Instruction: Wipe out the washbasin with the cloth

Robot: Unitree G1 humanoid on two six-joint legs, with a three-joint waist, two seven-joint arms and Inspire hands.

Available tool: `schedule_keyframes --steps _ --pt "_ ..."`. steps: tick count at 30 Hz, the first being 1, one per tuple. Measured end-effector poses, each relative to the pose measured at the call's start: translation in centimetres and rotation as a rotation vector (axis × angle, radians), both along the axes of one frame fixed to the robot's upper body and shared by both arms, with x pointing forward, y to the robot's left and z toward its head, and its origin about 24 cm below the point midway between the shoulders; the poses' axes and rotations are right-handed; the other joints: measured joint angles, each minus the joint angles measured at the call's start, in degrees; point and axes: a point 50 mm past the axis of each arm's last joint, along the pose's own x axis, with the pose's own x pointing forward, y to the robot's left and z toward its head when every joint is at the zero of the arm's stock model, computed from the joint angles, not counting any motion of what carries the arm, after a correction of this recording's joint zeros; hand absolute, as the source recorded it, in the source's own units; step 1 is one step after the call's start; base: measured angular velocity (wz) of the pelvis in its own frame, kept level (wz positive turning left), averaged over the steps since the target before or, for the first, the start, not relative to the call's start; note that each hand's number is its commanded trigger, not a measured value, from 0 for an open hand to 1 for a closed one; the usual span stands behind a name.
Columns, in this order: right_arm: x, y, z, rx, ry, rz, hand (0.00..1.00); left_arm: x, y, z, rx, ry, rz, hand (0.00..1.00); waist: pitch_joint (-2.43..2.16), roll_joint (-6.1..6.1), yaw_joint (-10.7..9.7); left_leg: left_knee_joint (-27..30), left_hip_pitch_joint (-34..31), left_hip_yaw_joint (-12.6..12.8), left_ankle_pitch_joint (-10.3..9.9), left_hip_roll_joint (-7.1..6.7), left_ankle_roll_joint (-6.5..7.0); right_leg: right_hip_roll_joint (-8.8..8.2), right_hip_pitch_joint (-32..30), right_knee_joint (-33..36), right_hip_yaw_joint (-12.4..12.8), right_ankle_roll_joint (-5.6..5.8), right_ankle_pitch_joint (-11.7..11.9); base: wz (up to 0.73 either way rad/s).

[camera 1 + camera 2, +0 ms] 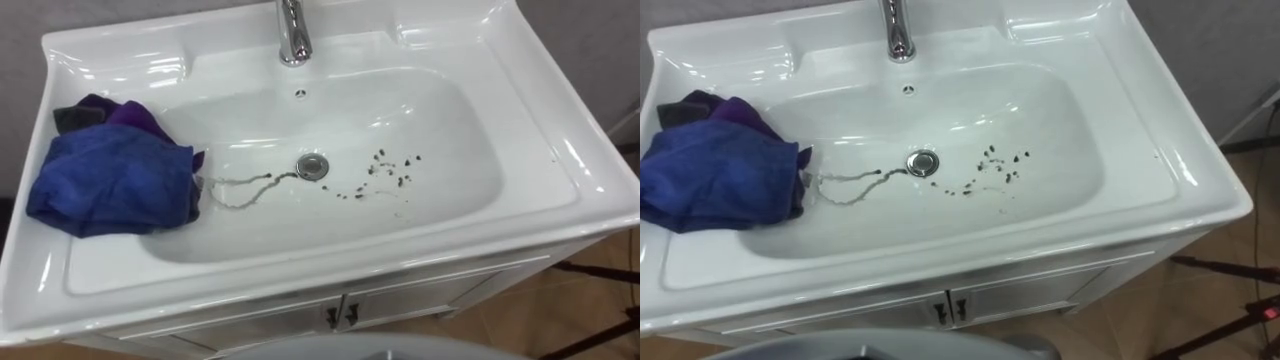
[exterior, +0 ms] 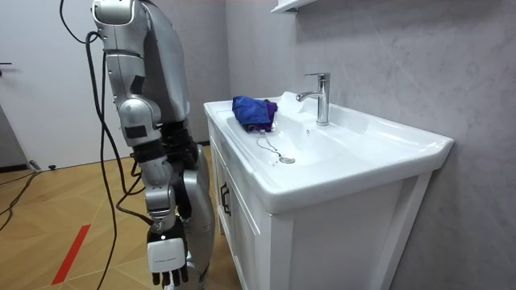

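Up at twelve o'clock the tap (image 1: 293, 35) runs off the top edge, its upper part gone, and the basin (image 1: 520, 215) loses its eight o'clock corner to the frame. The dark specks (image 1: 385, 175) at three o'clock from the drain (image 1: 312, 166) are too tiny to identify. The blue cloth (image 1: 115, 180) buries most of a darker fold at its eleven o'clock, and in the room view the bottom edge clips the right hand (image 2: 166, 256).

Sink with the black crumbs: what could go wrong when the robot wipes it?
The dark crumbs lie just right of the round metal drain in the white ceramic basin; a wipe toward it could push them in. The thin metal chain trails from the drain toward the bunched blue and purple cloth, so it might snag when the cloth is dragged.
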Motion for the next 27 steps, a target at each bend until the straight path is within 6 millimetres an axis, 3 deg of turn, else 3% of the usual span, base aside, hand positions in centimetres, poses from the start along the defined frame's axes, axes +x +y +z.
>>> schedule_keyframes --steps 27 --pt "0.31 -0.74 0.16 -0.038 -0.013 -0.002 0.0 0.46 0.69 0.15 0.089 -0.049 0.065 0.0 0.03 0.61 0.3 0.2 0.0 -0.7 0.0 -0.05 0.0 -0.1 0.7 0.0 -0.6 -0.01 0.0 0.0"
